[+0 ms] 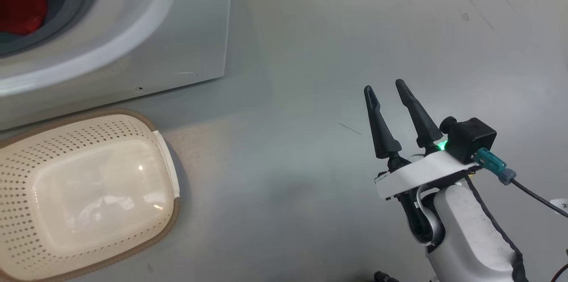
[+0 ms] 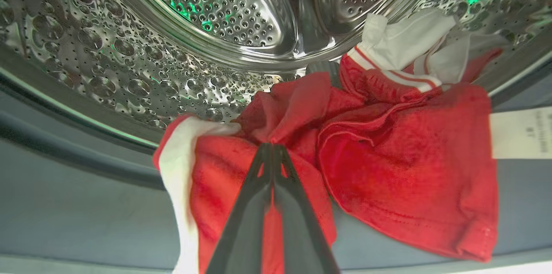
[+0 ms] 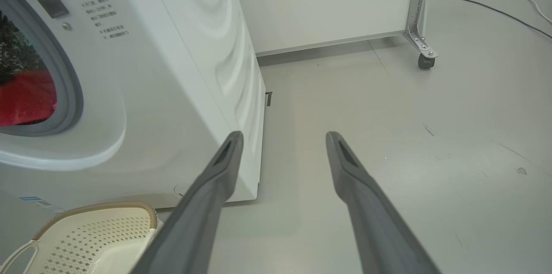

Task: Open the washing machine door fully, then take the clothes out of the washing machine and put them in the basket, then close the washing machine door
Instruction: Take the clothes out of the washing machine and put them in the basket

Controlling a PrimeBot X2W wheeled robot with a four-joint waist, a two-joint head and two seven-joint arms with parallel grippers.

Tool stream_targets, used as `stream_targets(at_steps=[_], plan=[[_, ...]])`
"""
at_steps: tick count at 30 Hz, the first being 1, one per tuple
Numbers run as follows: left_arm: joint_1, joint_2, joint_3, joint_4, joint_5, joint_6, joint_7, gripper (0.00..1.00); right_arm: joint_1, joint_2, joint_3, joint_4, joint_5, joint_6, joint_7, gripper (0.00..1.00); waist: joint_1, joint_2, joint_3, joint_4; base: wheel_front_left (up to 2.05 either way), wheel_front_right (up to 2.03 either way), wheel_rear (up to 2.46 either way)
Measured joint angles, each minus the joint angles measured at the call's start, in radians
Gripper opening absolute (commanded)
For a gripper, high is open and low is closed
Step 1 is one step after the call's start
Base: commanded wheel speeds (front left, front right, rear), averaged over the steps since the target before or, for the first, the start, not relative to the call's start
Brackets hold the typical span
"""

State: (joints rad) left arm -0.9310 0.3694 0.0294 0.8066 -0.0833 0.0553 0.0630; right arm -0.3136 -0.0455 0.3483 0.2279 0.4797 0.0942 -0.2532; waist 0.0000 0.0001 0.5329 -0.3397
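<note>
Pale grey floor (image 1: pixel 310 95), smooth and lightly scuffed, runs out from the foot of the washing machine (image 3: pixel 172 71). It is a big white glossy box whose round opening is ringed by a grey rubber gasket (image 3: pixel 71 92). Inside, the steel drum (image 2: pixel 215 6) is shiny and dotted with holes and dimples.

In the left wrist view, the clothes (image 2: pixel 409 170) lie at the drum's mouth, draped over its front lip and onto the gasket. The crumpled red heap has its long axis running across the opening. A white-trimmed edge is at one end and a white, red-striped band at the other, pointing deeper into the drum. A small white label (image 2: pixel 522 133) sticks out at that side. The fabric looks soft and finely ribbed.

On the floor just before the machine's front lower edge stands the basket (image 1: pixel 26 184), near the front corner. It is cream plastic with rounded corners, perforated walls and a brown woven-look rim, and its opening faces up.

The left claw (image 2: pixel 272 146) is pinched together on a bunched fold of the red cloth, near the middle of the heap, fingers pointing into the drum.

Over bare floor the right claw (image 1: pixel 384 85) has its long dark fingers spread wide with nothing between them. It is well apart from the basket and the clothes.
</note>
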Motion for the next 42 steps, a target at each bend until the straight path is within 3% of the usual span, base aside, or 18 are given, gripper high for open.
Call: stream_targets(at_steps=[23,35,42], plan=[[0.163,-0.115,0.018,0.024,-0.084,-0.078,-0.294,0.0,0.093,0.0,-0.059,0.04,-0.053,0.009,0.0,1.0,0.0,0.0,-0.226,0.074,0.0,0.0,0.0],[0.247,-0.169,0.002,-0.063,-0.092,-0.106,-0.315,0.0,0.123,-0.021,-0.126,0.044,-0.076,0.009,0.0,1.0,0.0,0.0,-0.316,0.109,0.0,0.0,0.0],[0.273,-0.178,0.031,-0.222,-0.11,-0.106,-0.315,0.0,0.151,-0.021,-0.137,0.045,-0.078,0.01,0.0,1.0,0.0,0.0,-0.356,0.13,0.0,0.0,0.0]])
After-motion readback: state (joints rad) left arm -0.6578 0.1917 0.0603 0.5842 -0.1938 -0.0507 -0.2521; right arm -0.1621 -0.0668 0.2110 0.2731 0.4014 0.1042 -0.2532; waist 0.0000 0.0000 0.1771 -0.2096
